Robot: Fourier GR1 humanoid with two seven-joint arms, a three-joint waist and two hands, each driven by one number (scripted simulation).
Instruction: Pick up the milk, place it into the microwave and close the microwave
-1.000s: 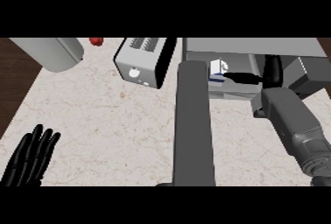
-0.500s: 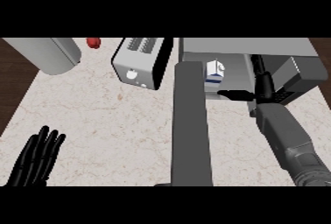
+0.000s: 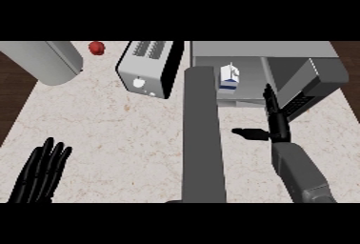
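Right hand (image 3: pixel 277 123) has pulled back from microwave (image 3: pixel 260 48), fingers straight, holding nothing; milk (image 3: pixel 228 77) seems upright inside. Next: swing round door (image 3: pixel 204 143), push evenly w/ flat fingers. Left hand (image 3: pixel 41 171) rests open.

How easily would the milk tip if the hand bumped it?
Probably fairly easily: the milk stands upright in the microwave, taller than wide. Its boxy shape and flat sides suggest it would slide or topple, not roll.

Steep head view over counter (image 3: pixel 105 124)
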